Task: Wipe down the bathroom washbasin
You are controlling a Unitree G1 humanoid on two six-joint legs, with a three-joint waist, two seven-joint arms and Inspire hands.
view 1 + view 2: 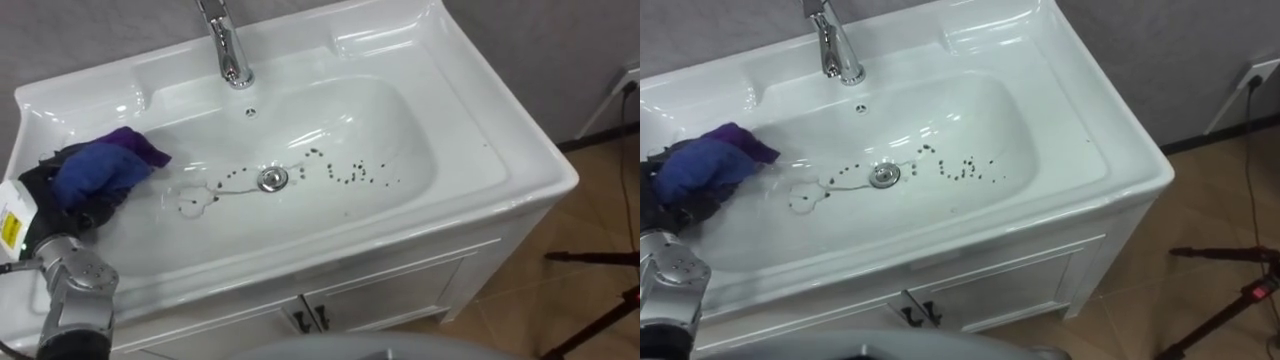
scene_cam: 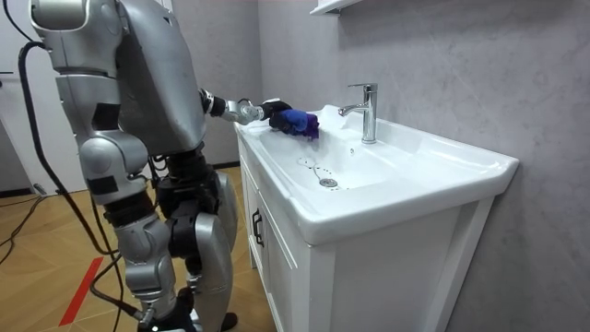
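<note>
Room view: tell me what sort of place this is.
Probably a bathroom, or a washroom mock-up: a white basin with a chrome tap, set on a cabinet with doors, against a grey wall. A blue cloth is held in my left gripper at the basin's far end.

- Bright, even indoor light falls from overhead on the white basin (image 1: 470, 150), streaking its glossy rim and bowl with glare.
- The chrome faucet (image 1: 226, 45) catches hard highlights.
- Soft shadow gathers under the front lip, across the cabinet doors (image 1: 380, 295).
- The grey wall (image 2: 442, 55) is evenly lit.
</note>
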